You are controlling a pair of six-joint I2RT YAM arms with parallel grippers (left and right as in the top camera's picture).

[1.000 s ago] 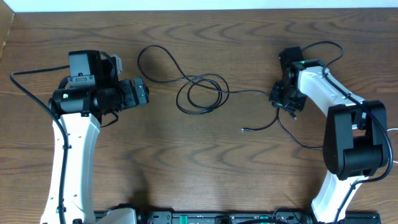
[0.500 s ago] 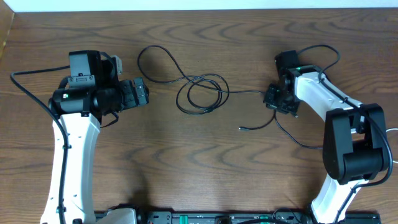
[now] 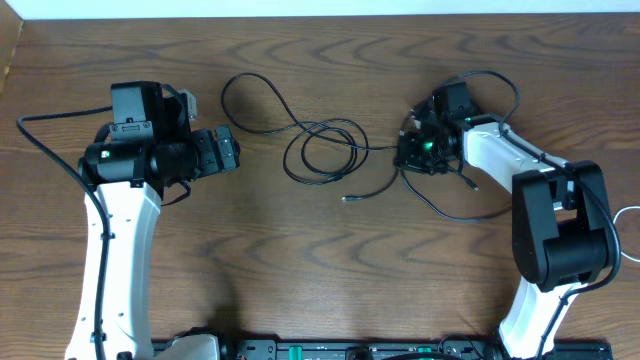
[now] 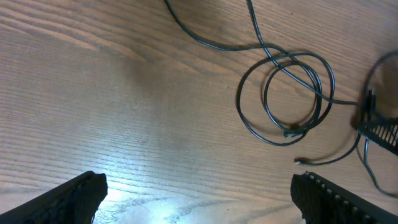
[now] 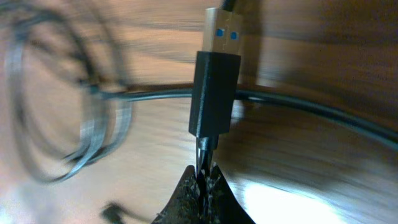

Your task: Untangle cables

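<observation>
A thin black cable [image 3: 380,148] lies in loose overlapping loops at mid-table, with one arc curving off to the upper left and a small loose plug end [image 3: 347,200] in front. My right gripper [image 3: 412,152] sits just right of the loops. In the right wrist view it [image 5: 204,171] is shut on the thin black cable right below a black USB plug [image 5: 214,93]. My left gripper [image 3: 232,150] hangs open left of the loops, apart from them. The left wrist view shows the loops [image 4: 273,55] well ahead of its wide-set fingers [image 4: 68,196].
A thin white cord [image 3: 630,215] shows at the table's right edge, beside the right arm's base. The right arm's own thick black wire [image 3: 500,82] arcs above its wrist. Another black strand [image 3: 455,212] trails right from the right gripper. The table's far edge runs along the top.
My right gripper has closed on the black cable and moved left toward the loops. The loose plug end slid left with it. The left arm has not moved.
</observation>
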